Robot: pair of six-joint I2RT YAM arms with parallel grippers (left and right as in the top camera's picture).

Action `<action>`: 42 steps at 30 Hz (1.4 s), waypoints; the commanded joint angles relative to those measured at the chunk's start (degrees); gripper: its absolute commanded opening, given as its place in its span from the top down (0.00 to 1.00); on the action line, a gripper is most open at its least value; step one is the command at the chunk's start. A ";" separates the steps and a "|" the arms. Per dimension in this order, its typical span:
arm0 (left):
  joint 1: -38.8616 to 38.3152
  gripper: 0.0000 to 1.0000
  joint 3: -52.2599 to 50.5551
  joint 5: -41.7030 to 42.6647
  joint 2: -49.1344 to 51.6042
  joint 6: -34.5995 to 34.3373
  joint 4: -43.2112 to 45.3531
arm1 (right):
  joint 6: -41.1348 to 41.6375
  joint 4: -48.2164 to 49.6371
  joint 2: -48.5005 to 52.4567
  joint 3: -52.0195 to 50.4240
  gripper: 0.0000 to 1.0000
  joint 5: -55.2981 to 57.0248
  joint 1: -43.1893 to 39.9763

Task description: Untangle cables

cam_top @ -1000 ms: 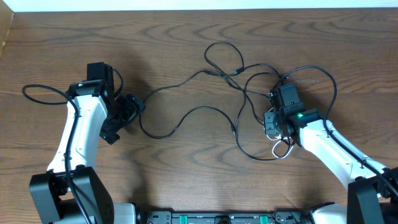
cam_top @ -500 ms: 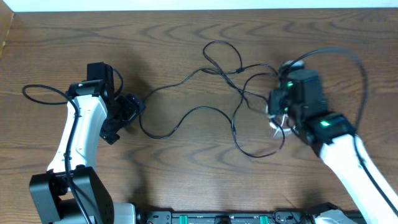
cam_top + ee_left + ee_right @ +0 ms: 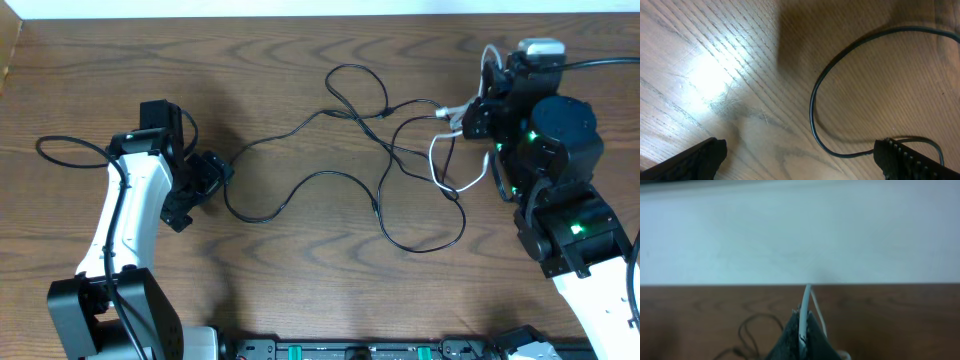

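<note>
Right gripper (image 3: pixel 478 112) pinches white cable (image 3: pixel 436 152) between pressed fingers (image 3: pixel 785 342).
White cable drops from right gripper into black cables (image 3: pixel 340 178) on surface (image 3: pixel 300 290); left gripper (image 3: pixel 208 178) beyond them, fingers spread above the edge of a black loop.

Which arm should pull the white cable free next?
Right. The right fingers are shut on the white cable. The left fingers are open above a black cable, gripping nothing.
</note>
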 commanded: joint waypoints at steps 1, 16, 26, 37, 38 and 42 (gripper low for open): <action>0.00 0.01 0.15 -1.18 0.02 -0.52 -0.13 | -1.22 3.34 -0.15 1.60 0.99 3.21 -0.50; 0.00 0.01 0.15 -1.18 0.02 -0.52 -0.13 | 5.55 10.58 -0.11 7.23 0.99 3.56 -1.55; 0.00 0.01 0.15 -1.18 0.02 -0.52 -0.13 | 13.75 -4.66 0.24 7.23 0.99 -1.57 -0.31; 0.00 0.01 0.15 -1.20 0.02 -0.52 -0.13 | 18.16 -15.06 4.20 7.19 0.99 -6.05 7.37; 0.00 0.01 0.15 -1.18 0.02 -0.52 -0.13 | 18.16 -15.21 4.79 7.19 0.99 -6.05 8.02; 0.00 0.01 0.15 -1.20 0.02 -0.52 -0.13 | 18.12 -15.67 6.88 7.17 0.99 -6.05 9.27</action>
